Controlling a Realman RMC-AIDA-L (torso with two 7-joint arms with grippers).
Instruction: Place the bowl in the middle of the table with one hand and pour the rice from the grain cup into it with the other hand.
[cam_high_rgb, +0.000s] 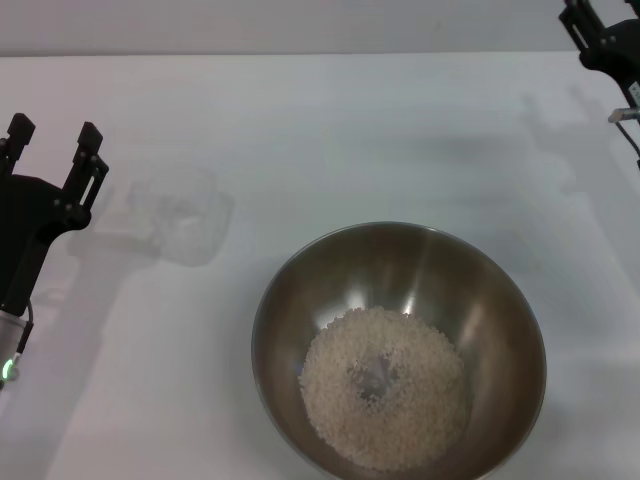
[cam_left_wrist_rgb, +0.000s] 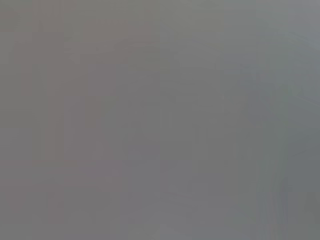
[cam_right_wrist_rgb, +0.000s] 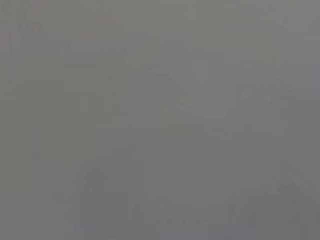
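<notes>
The steel bowl (cam_high_rgb: 290, 300) stands on the white table (cam_high_rgb: 380, 130), toward the near side and slightly right of centre. A loose heap of rice (cam_high_rgb: 385, 400) lies in its bottom. The clear grain cup (cam_high_rgb: 180, 215) rests on the table to the left of the bowl and looks empty. My left gripper (cam_high_rgb: 55, 135) is open and empty, just to the left of the cup and apart from it. My right gripper (cam_high_rgb: 600, 35) is at the far right corner, partly out of view. Both wrist views show only flat grey.
The table's far edge (cam_high_rgb: 300, 54) runs across the top of the head view. A small white tag (cam_high_rgb: 624, 115) hangs by the right arm.
</notes>
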